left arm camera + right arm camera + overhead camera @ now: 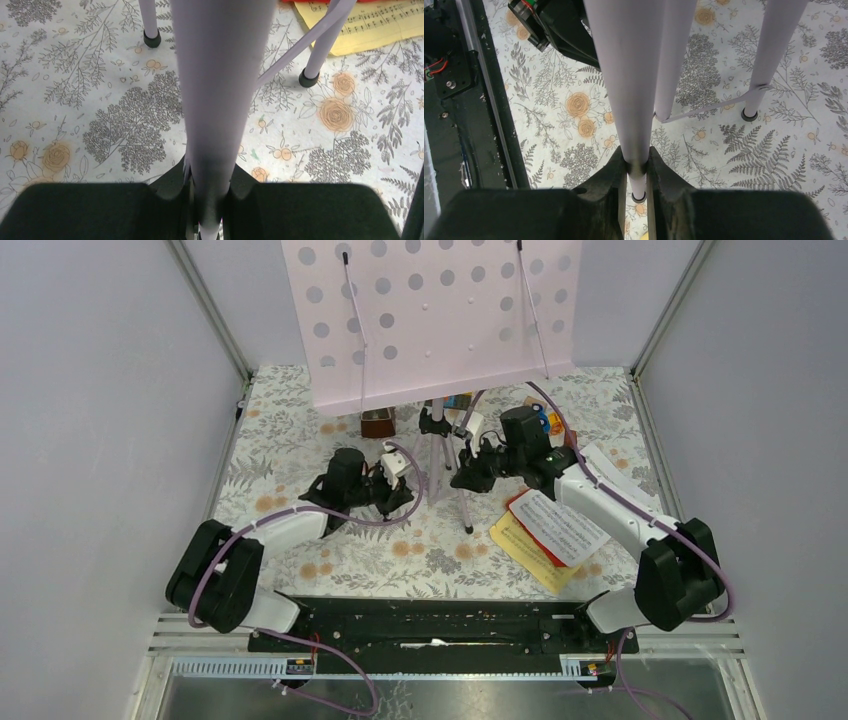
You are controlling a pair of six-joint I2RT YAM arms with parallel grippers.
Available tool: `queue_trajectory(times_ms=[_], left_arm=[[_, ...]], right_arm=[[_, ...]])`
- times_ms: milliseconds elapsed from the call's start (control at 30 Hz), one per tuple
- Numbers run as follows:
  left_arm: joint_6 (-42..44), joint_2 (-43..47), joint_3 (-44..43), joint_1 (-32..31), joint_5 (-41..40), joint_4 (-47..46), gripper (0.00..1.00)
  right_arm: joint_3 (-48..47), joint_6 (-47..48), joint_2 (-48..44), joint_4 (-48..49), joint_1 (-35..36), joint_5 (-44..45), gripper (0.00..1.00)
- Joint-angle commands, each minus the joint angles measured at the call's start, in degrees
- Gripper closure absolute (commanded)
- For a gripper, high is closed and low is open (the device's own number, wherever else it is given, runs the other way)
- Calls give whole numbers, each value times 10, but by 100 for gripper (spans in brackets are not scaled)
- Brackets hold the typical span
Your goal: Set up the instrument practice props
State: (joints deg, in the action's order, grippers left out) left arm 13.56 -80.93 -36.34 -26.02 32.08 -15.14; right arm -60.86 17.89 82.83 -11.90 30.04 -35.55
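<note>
Seen from above: closed in on the upright lilac tripod from either side with left gripper and right gripper, beneath the pale pink panel, sheet-music pages lying flat off to the right (nearer the right arm). At the left wrist: clamped on one tripod leg running straight out from the jaws, yellow page beyond to the right. At the right wrist: likewise pinched shut on a second leg, again in line with the jaws.

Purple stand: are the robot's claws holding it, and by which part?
Yes, both. The left gripper pinches one lilac tube of the tripod; the right gripper pinches a leg well above its black foot.
</note>
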Motion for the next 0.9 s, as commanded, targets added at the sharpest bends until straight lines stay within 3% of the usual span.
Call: queue_trajectory(times_ms=[0,333,667,867], left_arm=[[-50,60,2,23,-17,54,100],[3,102,22,23,83,120,100],[48,135,54,23,93,139,100],[35,113,45,23,89,109,79]], right_arm=[[47,16,20,-202,2,60,100],[74,44,-25,-254,5,73,100],[84,65,-20,-245,7,62,100],[75,57,-20,-207,26,67,100]])
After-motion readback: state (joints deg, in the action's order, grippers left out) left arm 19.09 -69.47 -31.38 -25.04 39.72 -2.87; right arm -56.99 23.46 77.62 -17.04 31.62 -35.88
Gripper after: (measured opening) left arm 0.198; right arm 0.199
